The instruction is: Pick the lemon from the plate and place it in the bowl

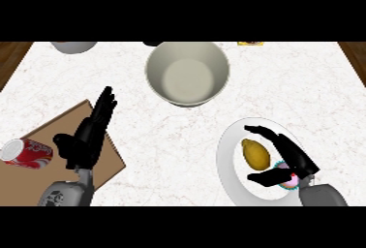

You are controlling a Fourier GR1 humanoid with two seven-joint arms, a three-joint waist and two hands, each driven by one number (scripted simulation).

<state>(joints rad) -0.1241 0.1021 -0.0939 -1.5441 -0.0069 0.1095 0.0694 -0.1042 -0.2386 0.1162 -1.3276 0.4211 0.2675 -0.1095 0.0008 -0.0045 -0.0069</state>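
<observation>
Head view shows the small yellow oval lemon (256,154) lying on the white round plate (230,167) at the near right of the pale marble surface (178,140), its long axis running roughly away from the robot. I judge it light, stiff enough to keep its shape under the fingers, and somewhat slick with a rounded skin that may roll on the smooth plate; the best hold looks to be across its short middle, fingers on one flank and thumb on the other. The right hand (295,157) is spread around it, fingers arched above its far end and thumb below its near end, not closed on it, and whether any finger touches the skin I cannot tell. A small pink and teal object (289,180), partly hidden under that hand, also sits on the plate. The large cream round bowl (187,72) stands well apart, farther back near the middle, and looks bare inside. The left hand (89,133) rests open, fingers straight, over a brown wooden board (50,133), beside a red drink can (27,152) standing upright
</observation>
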